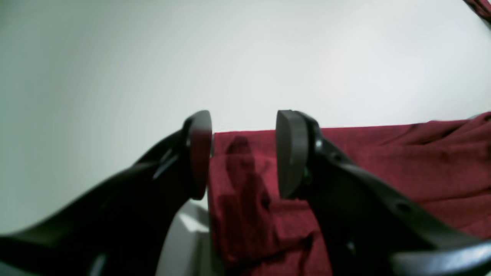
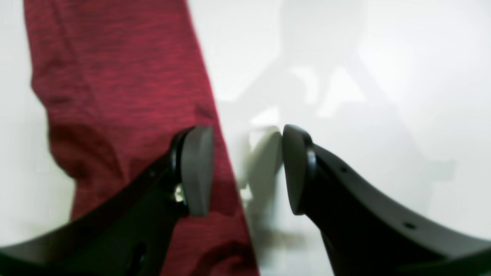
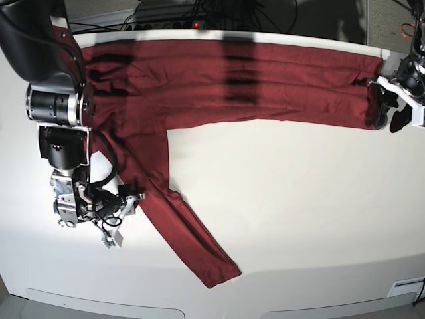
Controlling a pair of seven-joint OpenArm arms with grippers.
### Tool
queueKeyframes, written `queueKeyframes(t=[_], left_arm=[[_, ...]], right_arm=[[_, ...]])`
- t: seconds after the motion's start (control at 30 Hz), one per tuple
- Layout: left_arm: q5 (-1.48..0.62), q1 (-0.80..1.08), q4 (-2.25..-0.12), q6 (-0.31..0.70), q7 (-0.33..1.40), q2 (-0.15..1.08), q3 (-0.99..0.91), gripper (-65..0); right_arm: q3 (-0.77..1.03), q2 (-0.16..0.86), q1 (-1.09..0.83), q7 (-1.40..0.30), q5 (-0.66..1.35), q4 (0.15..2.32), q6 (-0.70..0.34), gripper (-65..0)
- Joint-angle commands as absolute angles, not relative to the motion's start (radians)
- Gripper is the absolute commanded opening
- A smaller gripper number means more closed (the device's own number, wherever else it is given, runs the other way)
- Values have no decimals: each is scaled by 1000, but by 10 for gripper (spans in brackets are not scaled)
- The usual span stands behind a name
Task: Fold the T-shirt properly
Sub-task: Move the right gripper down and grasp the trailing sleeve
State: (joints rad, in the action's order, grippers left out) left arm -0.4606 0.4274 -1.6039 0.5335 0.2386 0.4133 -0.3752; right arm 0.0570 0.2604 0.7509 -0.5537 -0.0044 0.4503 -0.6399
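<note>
The T-shirt (image 3: 252,76) is a dark red knit lying flat along the far side of the white table (image 3: 299,199). One long sleeve (image 3: 189,242) runs down toward the front. My left gripper (image 3: 388,113) hovers at the shirt's right end. In the left wrist view it (image 1: 243,153) stands open, with a cloth corner (image 1: 383,168) lying below and between the fingers, nothing pinched. My right gripper (image 3: 126,214) sits beside the upper sleeve. In the right wrist view it (image 2: 245,170) is open astride the sleeve's edge, one finger (image 2: 197,170) over the cloth (image 2: 115,76), the other over bare table.
Cables and a power strip (image 3: 192,20) run behind the table's far edge. The right arm's bulky black body (image 3: 46,73) overhangs the shirt's left part. The table's front edge (image 3: 199,309) is near the sleeve's cuff (image 3: 216,276).
</note>
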Motion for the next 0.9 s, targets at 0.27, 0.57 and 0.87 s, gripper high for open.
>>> queueKeyframes(t=[0.27, 0.57, 0.87], left_arm=[[-423, 426, -1618, 538, 208, 429, -385, -383], [-422, 423, -1618, 538, 208, 429, -385, -384], [-419, 413, -1618, 538, 209, 429, -385, -384]], right_arm=[[59, 258, 863, -599, 56, 461, -648, -357], [59, 230, 818, -598, 46, 459, -647, -357], [59, 224, 739, -566, -27, 459, -646, -378]])
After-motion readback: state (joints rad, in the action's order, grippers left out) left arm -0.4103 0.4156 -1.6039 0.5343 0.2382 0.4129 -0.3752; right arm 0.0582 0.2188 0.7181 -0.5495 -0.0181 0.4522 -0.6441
